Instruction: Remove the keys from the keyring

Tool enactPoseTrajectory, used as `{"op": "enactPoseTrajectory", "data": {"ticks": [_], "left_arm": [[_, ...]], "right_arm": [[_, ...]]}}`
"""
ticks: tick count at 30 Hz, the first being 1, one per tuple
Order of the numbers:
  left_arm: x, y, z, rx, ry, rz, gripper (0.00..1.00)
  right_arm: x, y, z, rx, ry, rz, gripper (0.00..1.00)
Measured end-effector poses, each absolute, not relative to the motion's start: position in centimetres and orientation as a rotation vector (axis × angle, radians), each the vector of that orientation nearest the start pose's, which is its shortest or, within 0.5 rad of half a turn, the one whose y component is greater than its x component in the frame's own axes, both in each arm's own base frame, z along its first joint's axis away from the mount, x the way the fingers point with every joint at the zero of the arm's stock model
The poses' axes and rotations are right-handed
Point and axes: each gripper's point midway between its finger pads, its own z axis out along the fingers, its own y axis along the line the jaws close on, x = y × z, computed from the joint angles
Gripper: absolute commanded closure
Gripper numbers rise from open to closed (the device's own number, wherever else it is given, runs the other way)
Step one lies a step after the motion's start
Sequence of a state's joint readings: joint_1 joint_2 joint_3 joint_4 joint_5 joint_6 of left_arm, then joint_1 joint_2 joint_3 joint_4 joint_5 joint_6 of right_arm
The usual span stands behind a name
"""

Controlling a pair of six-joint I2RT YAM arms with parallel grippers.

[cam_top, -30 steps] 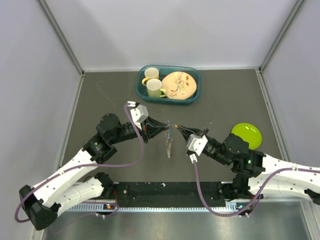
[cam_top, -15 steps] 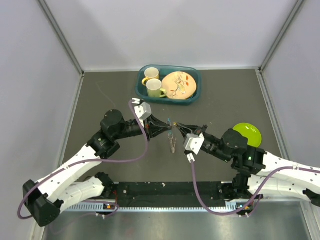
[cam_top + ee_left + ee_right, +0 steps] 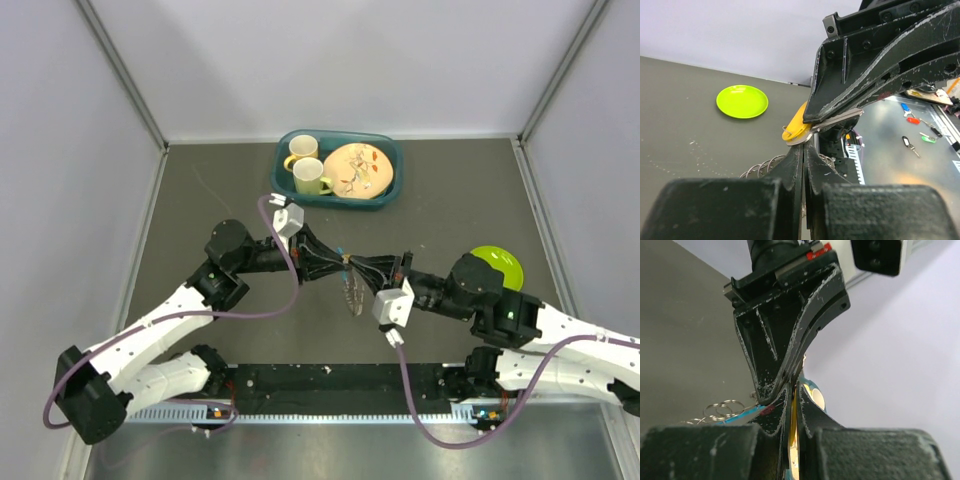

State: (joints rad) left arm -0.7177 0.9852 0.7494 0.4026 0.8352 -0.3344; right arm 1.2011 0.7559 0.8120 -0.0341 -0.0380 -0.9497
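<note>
left gripper [image 3: 333, 257]: jaws pinched fully together on the left side of the keys, held in the air over the middle of the table [image 3: 220, 200].
keys [image 3: 351, 292]: strung between the two grippers. The yellow head [image 3: 796, 131] sits just above the left pinch, and the coiled keyring dangles below.
keyring [image 3: 722, 408]: thin wire loops hang low beside the grips. Which loop carries which key cannot be told.
right gripper [image 3: 358, 264]: jaws also closed tight, on a silvery blade facing the left grip.
step in hand (judged): working one key off along the wire.
technique: one gripper should anchor while the other feeds the key round the coil in small turns rather than a straight pull. Tension should stay low.
risk: thin metal may slip and the bunch may drop.
writing: none legible on the grippers or the keys.
</note>
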Motion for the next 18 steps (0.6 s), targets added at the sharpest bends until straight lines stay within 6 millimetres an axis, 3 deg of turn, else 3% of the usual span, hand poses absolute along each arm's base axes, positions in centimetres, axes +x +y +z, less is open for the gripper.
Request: {"op": "enactPoseTrajectory", "data": {"ticks": [18], "left_arm": [[11.7,-31.0,32.7,1.066,1.206,-1.612,1.00]], "right_arm": [[12.3,30.4,37.5,-1.423,0.565,0.292,1.00]]}}
